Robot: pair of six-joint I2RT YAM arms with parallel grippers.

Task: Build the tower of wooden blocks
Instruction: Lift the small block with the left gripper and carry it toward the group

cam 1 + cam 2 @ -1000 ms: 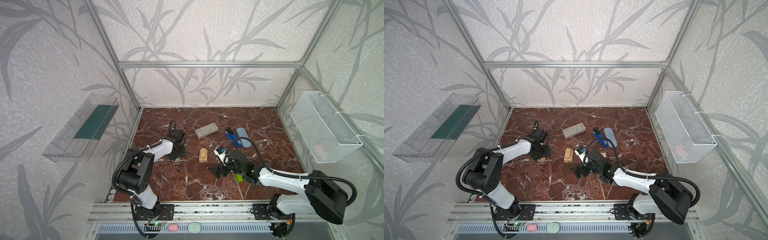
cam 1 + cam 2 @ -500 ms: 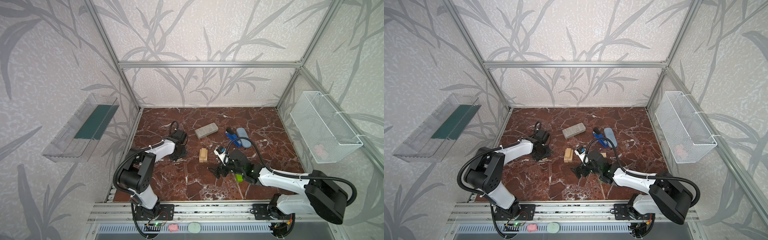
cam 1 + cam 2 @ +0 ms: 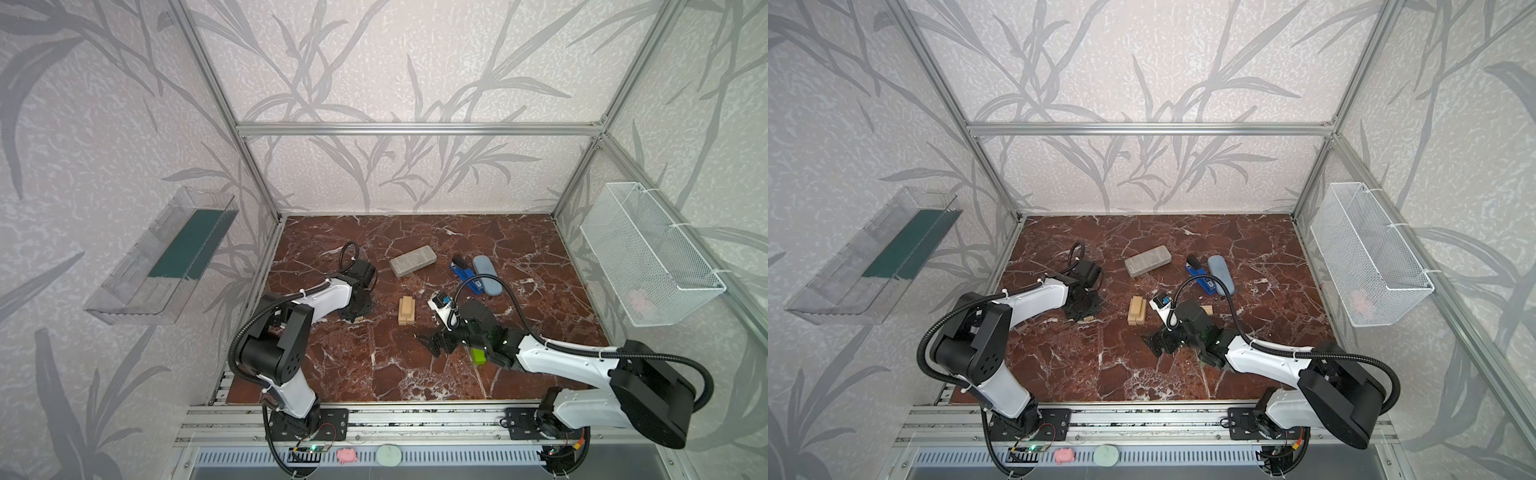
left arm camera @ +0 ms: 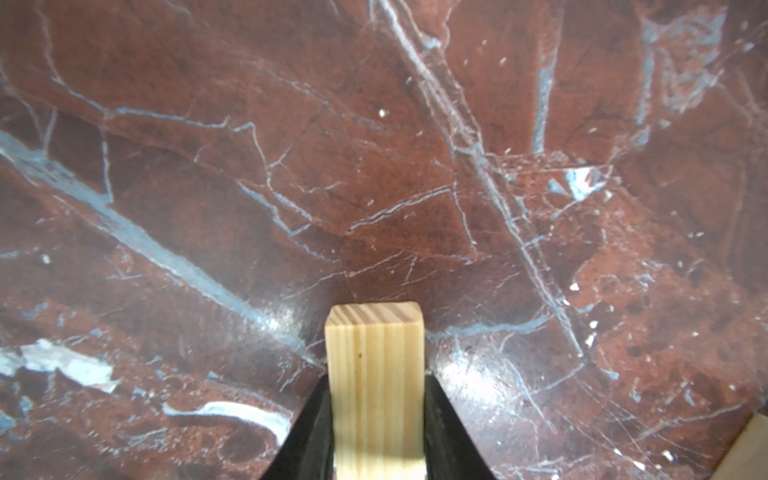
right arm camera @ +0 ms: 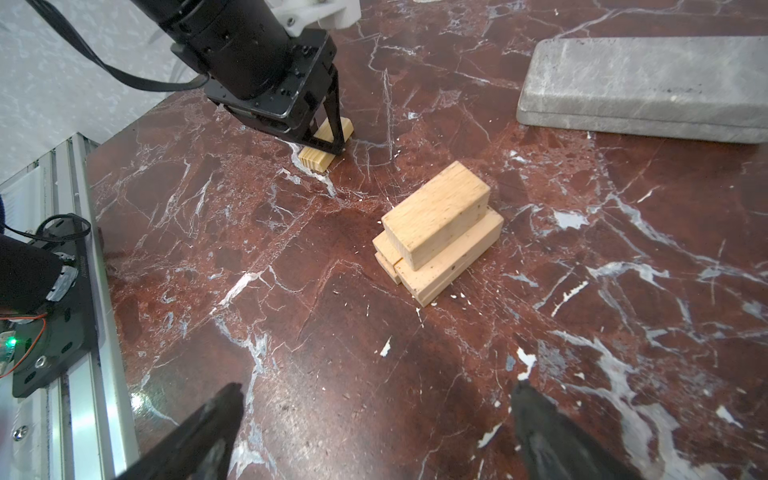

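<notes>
Wood blocks make a low pile (image 3: 407, 309) in the middle of the red marble table (image 3: 365, 374), one lying along the top of two or three laid side by side. That is all the tower there is so far.

Left of it, the left gripper (image 5: 328, 145) is down at the table with its fingers pressed to both long sides of a single pale block (image 4: 374, 365), which lies flat on the marble. The right gripper (image 5: 374, 415) hangs low on the near right of the pile, spread wide and empty. A lime green block (image 3: 478, 356) peeks out from under that arm, and a second pale block (image 3: 1207, 309) lies just beyond it.

I'd say these blocks are light, hard and smooth. They are not fragile, but apt to skid on polished stone or to twist if pinched near one end. They are best taken across the narrow width, about midway along, and set down gently, since the pile looks easy to nudge.
</notes>
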